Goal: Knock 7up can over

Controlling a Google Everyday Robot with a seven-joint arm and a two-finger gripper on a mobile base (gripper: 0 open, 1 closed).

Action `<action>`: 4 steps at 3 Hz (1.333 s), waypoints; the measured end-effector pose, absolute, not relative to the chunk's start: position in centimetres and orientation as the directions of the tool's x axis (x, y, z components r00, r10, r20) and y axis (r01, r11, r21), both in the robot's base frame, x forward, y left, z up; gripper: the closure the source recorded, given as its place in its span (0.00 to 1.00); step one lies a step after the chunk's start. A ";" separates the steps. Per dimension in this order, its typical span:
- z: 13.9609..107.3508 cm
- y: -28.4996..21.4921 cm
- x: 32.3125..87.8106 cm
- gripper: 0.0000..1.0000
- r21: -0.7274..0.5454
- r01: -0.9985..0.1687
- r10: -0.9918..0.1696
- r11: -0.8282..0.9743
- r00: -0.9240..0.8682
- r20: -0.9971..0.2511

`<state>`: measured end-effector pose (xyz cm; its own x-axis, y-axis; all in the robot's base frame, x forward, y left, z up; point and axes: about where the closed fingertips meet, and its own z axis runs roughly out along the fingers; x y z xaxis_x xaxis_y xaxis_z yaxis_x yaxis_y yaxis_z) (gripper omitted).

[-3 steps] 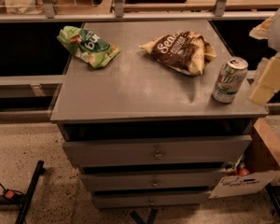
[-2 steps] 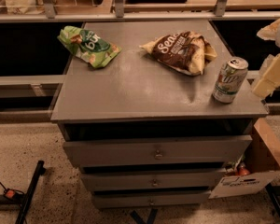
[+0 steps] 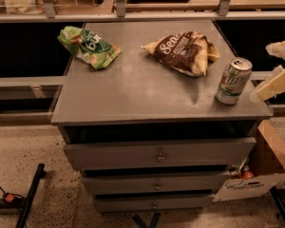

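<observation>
Far to the gripper's left lies a green bag (image 3: 89, 46), and nearer, still to its left and further back, a brown bag (image 3: 181, 52). The can (image 3: 232, 80) stands upright on the cabinet top (image 3: 133, 89), near the right front corner and just left of the gripper (image 3: 266, 69). It is apart from the lower finger (image 3: 275, 82). The gripper's two pale fingers are spread apart with nothing between them.

The can is probably light, stiff-walled and smooth, with a narrow base, so it should tip easily. No grasp is needed: a sideways push high on its wall, near the silver rim, should topple it. A low push would more likely slide it.
</observation>
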<state>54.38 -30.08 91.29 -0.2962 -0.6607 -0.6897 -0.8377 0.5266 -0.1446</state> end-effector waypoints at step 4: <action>87.4 -29.0 56.8 0.00 -0.052 -0.860 -0.291 0.508 -0.114 -0.950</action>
